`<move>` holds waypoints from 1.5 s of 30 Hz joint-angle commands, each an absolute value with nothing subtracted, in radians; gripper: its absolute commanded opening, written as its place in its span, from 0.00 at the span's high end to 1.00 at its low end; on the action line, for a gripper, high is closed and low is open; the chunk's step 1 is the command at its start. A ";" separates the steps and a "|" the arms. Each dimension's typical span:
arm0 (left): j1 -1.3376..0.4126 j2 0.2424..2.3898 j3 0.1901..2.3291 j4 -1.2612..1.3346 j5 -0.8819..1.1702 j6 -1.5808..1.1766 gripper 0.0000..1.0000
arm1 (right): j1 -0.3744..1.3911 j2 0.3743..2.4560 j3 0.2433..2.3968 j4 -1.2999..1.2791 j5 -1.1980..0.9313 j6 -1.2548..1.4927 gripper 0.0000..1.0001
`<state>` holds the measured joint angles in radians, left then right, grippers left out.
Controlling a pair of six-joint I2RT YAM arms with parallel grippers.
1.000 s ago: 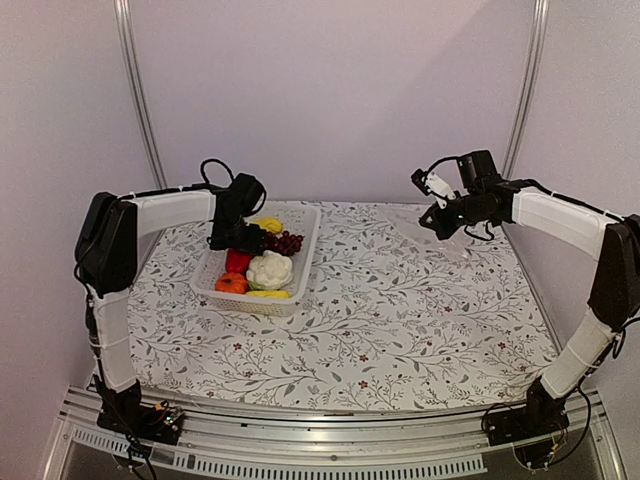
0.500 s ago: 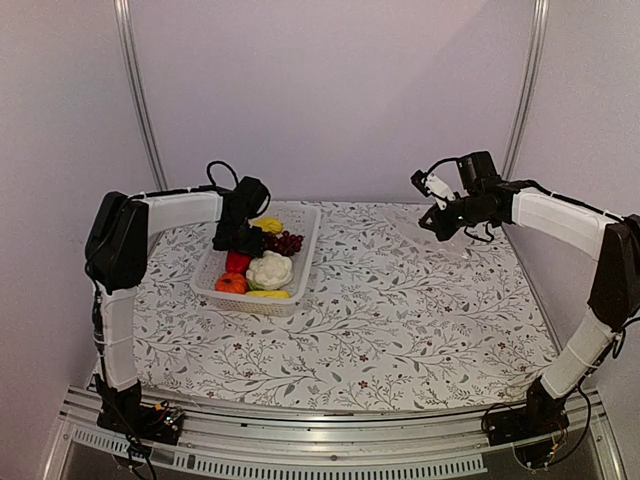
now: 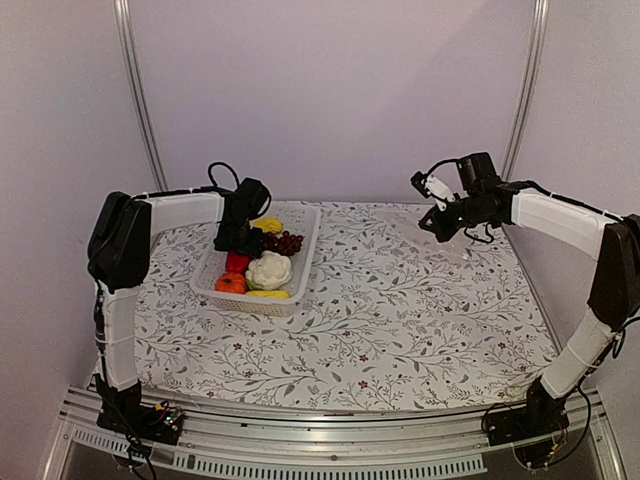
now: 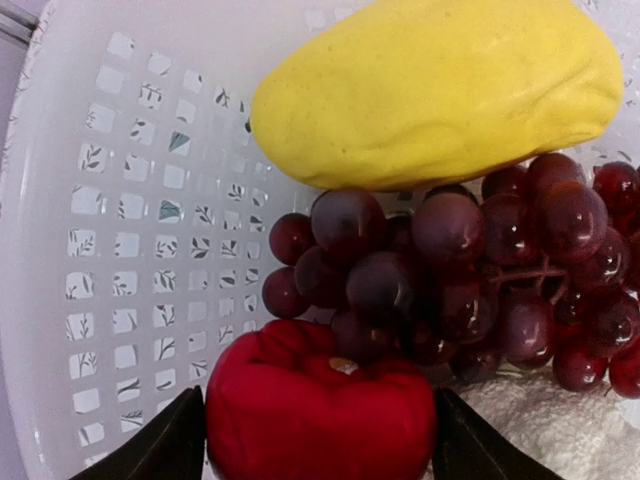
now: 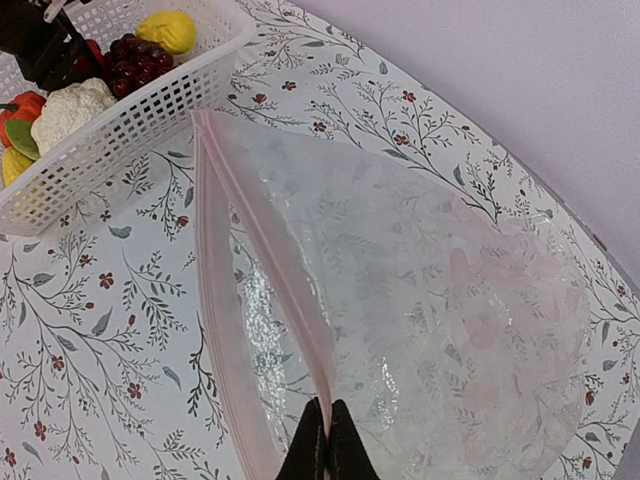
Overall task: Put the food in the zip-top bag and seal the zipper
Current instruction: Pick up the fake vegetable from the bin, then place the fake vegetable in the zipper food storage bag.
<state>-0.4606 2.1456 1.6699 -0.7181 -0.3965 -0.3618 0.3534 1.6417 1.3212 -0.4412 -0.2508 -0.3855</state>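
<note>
The white basket (image 3: 305,262) holds the food: red pepper (image 3: 238,261), orange tomato (image 3: 231,284), cauliflower (image 3: 270,269), grapes (image 3: 285,242), lemon (image 3: 267,225) and corn (image 3: 268,294). My left gripper (image 3: 240,243) reaches into the basket, its fingers pressed on both sides of the red pepper (image 4: 320,400), beside the grapes (image 4: 470,290) and lemon (image 4: 440,90). My right gripper (image 3: 437,215) is shut on the upper lip of the pinkish zipper (image 5: 270,250) and holds the clear zip-top bag (image 5: 430,300) mouth open toward the basket (image 5: 130,130).
The table carries a floral-print cloth (image 3: 400,320). Metal posts (image 3: 138,90) and grey walls stand at the back. The basket sits at the back left, and the bag lies at the back right, below the right gripper.
My left arm has shifted slightly right and settled lower into the basket over the pepper. The right arm and the bag have not moved.
</note>
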 commanded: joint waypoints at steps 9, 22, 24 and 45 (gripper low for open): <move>-0.445 2.117 1.695 -0.737 -0.413 -0.337 0.39 | 0.356 1.668 1.317 -0.439 -0.270 -0.378 1.00; -0.478 1.873 1.717 -0.697 -0.350 -0.316 0.44 | 0.356 1.691 1.445 -0.533 -0.222 -0.387 1.00; -0.501 1.828 1.682 -0.633 -0.306 -0.307 0.44 | 0.356 1.703 1.483 -0.567 -0.224 -0.388 1.00; -0.848 1.725 1.306 0.664 -0.152 -0.605 0.53 | 0.433 1.849 1.764 -0.688 -0.311 -0.215 1.00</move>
<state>-0.8551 1.6783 1.3182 0.3725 -0.0937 -0.4572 0.4335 1.8366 1.7218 -0.6636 -0.2558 -0.2863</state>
